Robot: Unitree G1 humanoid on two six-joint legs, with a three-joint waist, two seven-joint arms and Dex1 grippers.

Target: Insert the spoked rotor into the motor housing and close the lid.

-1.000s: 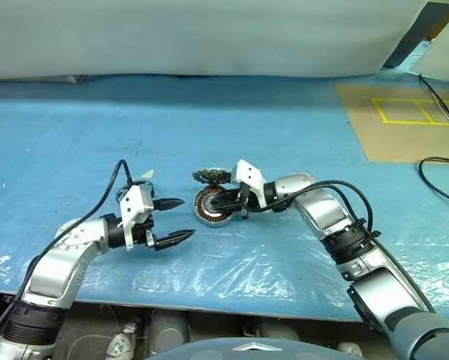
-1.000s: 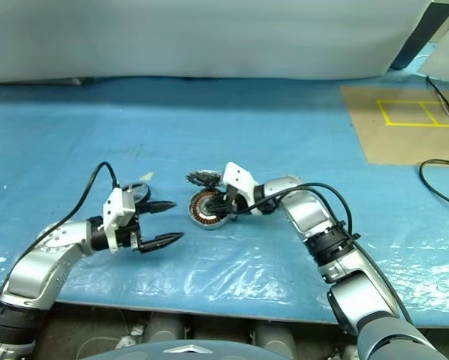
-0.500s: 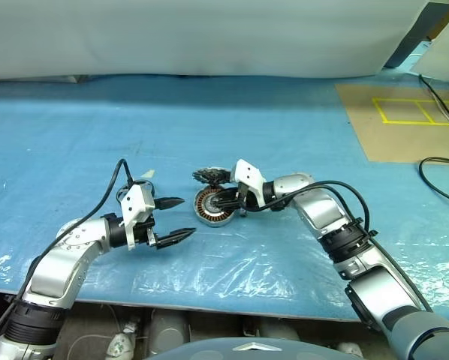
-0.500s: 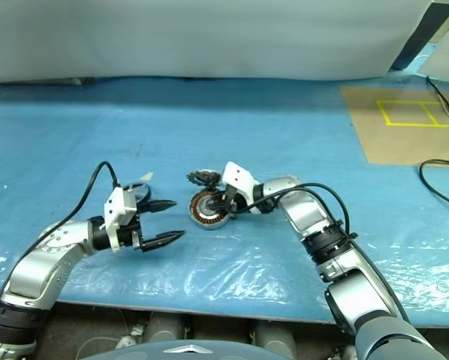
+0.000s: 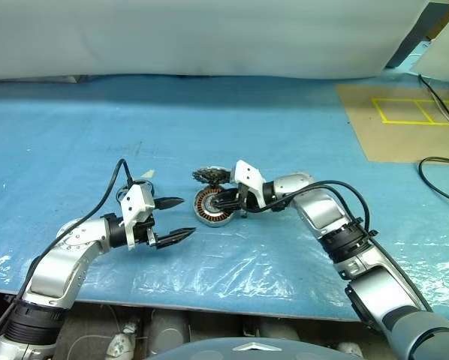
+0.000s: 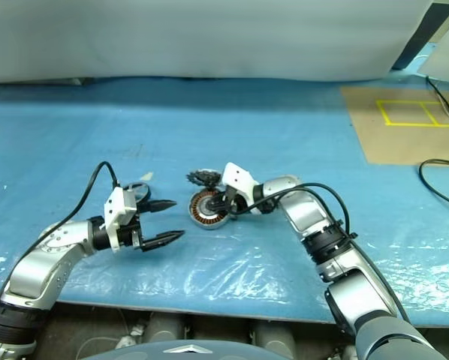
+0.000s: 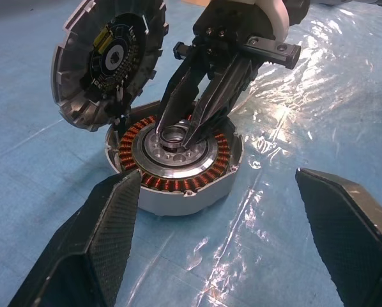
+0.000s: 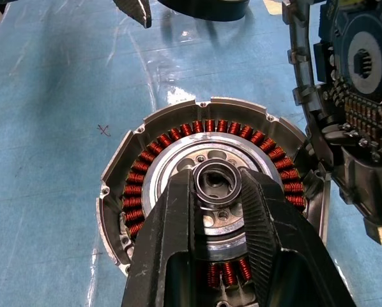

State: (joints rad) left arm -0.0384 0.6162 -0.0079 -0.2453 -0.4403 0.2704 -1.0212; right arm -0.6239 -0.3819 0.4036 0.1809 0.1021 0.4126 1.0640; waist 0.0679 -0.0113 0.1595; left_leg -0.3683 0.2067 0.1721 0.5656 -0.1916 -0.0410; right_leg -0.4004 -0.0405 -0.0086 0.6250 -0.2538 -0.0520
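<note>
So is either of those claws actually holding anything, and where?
The right end effector pinches a small metal ring by its rim, over the housing's centre. The left end effector is open, empty.

The right gripper reaches in from the right, its black tips over the dark centre of the motor housing, which lies on the blue plastic-covered tabletop with its copper-orange windings showing. The tips grip a small metal ring there. Just beyond the right gripper, touching the housing's far edge, a dark notch-rimmed disc stands tilted up. The left gripper hovers well to the left of the housing, fingers spread wide and holding nothing. Far right of both grippers, a brown sheet with yellow tape and a black cable
</note>
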